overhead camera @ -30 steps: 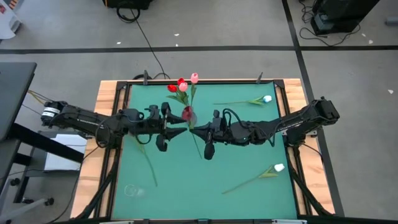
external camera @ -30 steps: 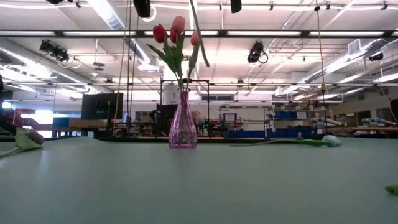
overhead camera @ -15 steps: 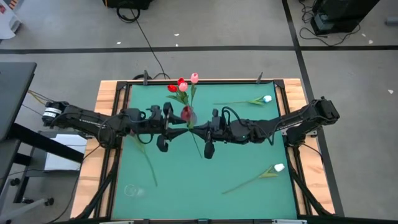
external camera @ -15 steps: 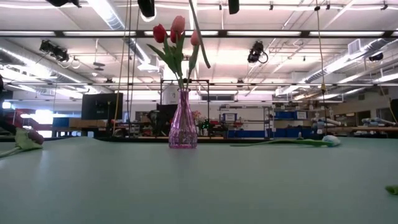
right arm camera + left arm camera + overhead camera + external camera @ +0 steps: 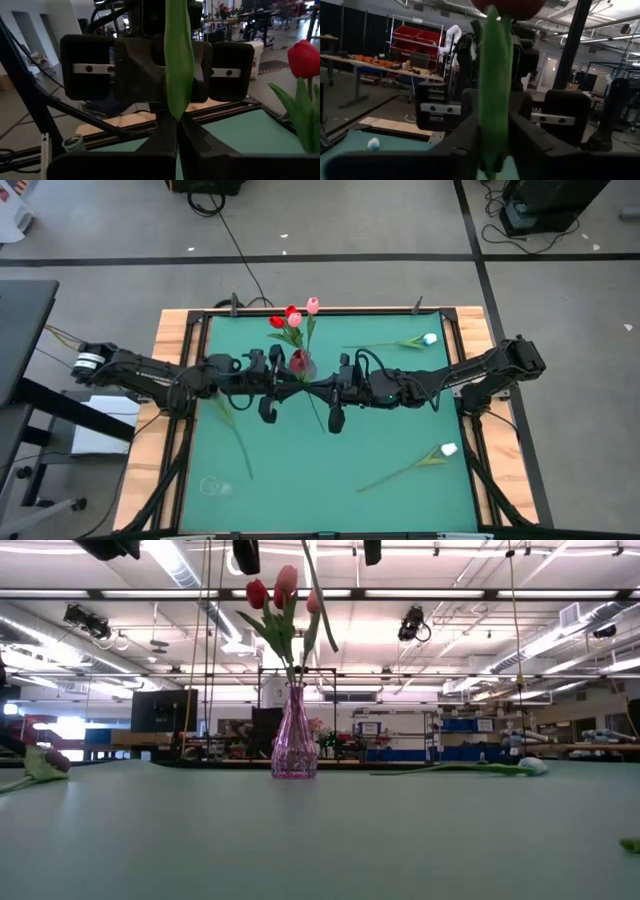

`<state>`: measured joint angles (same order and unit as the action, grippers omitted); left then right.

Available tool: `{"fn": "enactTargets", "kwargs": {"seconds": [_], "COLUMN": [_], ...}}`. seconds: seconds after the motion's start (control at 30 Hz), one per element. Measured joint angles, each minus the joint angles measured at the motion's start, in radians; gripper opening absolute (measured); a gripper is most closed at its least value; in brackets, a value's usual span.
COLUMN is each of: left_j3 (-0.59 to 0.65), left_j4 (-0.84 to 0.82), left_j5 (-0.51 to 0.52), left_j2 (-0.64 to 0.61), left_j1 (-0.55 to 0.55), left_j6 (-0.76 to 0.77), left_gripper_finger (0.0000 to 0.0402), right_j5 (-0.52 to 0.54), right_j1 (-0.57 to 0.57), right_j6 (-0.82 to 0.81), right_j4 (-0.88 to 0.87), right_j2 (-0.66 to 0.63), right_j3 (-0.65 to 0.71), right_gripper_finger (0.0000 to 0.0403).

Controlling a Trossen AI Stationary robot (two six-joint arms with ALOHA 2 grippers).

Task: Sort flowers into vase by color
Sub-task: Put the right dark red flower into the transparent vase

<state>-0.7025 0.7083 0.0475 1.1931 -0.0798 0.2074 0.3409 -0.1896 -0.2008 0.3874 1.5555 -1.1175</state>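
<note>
A pink glass vase point(image 5: 293, 745) stands near the table's far middle, with red and pink tulips point(image 5: 283, 585) in it. Just on its near side, my right gripper point(image 5: 312, 388) is shut on a dark red tulip point(image 5: 510, 4), whose stem point(image 5: 318, 412) hangs clear of the table. My left gripper point(image 5: 295, 388) faces it from the left. It is open, with its fingers point(image 5: 465, 142) close on either side of the same stem point(image 5: 494, 100). I cannot tell whether they touch it. My right gripper pinches the tulip's green stem point(image 5: 176, 107) between its two fingers point(image 5: 165, 137), just below a hanging leaf. The fingers come level from the table's right and lie across the stem. The flower is lifted clear, head upward and tilted, with its lower end point(image 5: 330, 640) hanging free.
Two white tulips lie on the green mat, one far right point(image 5: 428, 339) and one near right point(image 5: 448, 449). Another flower point(image 5: 235, 435) lies left of the middle. A wooden frame point(image 5: 175, 340) borders the mat. Free mat lies toward the near edge.
My left gripper has moved toward the table's right, up to the stem that the right gripper holds. The right gripper, the held tulip and the vase have stayed where they were.
</note>
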Motion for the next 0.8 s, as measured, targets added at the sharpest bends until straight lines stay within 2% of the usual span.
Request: {"fn": "enactTargets", "kwargs": {"seconds": [0.1,0.23,0.3,0.37,0.43,0.53,0.7,0.8], "left_j3": [0.000,0.000,0.000,0.000,0.000,0.000,0.000,0.000], "left_j4": [-0.001,-0.003,-0.029,-0.093,-0.200,-0.343,-0.490,-0.516], "left_j5": [-0.008,-0.025,-0.025,-0.021,0.003,0.041,0.043,0.043], "left_j2": [-0.002,-0.003,-0.021,-0.065,-0.126,-0.217,-0.356,-0.415], "left_j1": [0.012,0.022,0.021,0.013,0.006,-0.001,-0.002,-0.002], "left_j6": [0.000,0.000,-0.011,-0.037,-0.061,-0.099,-0.150,-0.182], "left_gripper_finger": [0.0026,0.0012,0.0010,0.0009,0.0008,0.0007,0.0006,0.0006], "right_j5": [0.002,0.010,0.031,0.128,0.202,0.271,0.242,0.238], "right_j1": [0.000,-0.001,-0.001,-0.004,-0.011,-0.051,-0.092,-0.106], "right_j6": [-0.013,-0.027,-0.028,-0.124,-0.122,-0.049,-0.025,-0.033], "right_j4": [0.000,-0.032,-0.138,-0.318,-0.471,-0.639,-0.817,-0.845], "right_j2": [0.000,-0.006,-0.036,-0.103,-0.185,-0.318,-0.531,-0.625], "right_j3": [0.000,0.000,0.000,0.001,0.001,0.001,0.000,0.021], "right_gripper_finger": [0.0028,0.0093,0.0131,0.0164,0.0181,0.0181,0.0140,0.0121]}}
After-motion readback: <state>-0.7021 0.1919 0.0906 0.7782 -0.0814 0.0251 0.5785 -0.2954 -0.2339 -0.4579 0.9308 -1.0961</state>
